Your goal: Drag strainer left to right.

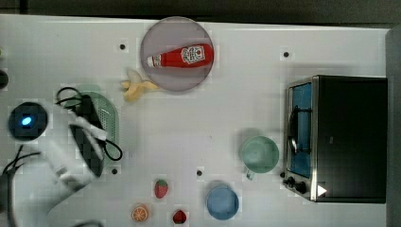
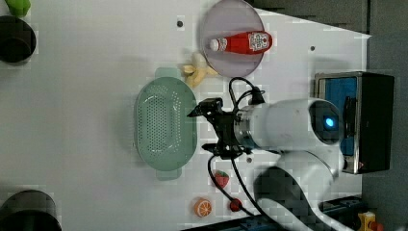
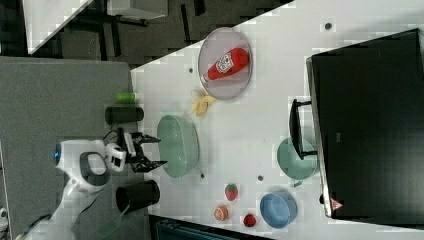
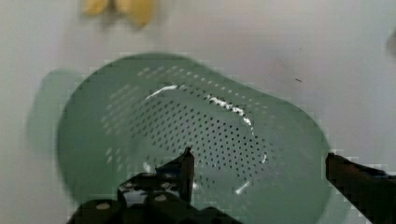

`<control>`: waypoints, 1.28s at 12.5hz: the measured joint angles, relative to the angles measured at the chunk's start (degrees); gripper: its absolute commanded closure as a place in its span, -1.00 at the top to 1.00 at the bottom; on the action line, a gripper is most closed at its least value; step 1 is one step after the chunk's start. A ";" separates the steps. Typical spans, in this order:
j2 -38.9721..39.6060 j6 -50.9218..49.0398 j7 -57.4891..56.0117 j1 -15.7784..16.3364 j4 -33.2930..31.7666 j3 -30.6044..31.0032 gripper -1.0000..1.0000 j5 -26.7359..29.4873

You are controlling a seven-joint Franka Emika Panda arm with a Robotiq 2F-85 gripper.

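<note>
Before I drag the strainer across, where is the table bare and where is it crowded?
Bare: the wide middle strip in the top view between the strainer and the mint mug, below the plate. Crowded: the toy fruit and blue bowl along the top view's bottom edge.

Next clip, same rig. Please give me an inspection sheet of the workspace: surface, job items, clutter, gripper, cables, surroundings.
Surface: white table, dry, with small dark dots.
Job's things: strainer upright and empty at the top view's left.
Clutter: ketchup bottle lying on a grey plate; banana peel; mint mug; blue bowl; two strawberries and an orange slice near the front edge.
Gripper: gripper open, one finger over the strainer's basin, the other past its rim.
Cables: black loops on the wrist.
Surroundings: toaster oven; two dark cylinders off the table.
</note>
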 measured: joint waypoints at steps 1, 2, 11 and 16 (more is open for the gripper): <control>2.50 1.43 3.86 -0.44 0.00 -0.20 1.00 -1.33; 4.41 3.78 6.55 -0.50 -0.45 -0.78 1.00 -2.86; 14.91 13.20 15.83 2.40 -1.57 -4.52 1.00 -5.88; 14.52 13.76 16.34 2.84 -2.46 -8.70 1.00 -6.85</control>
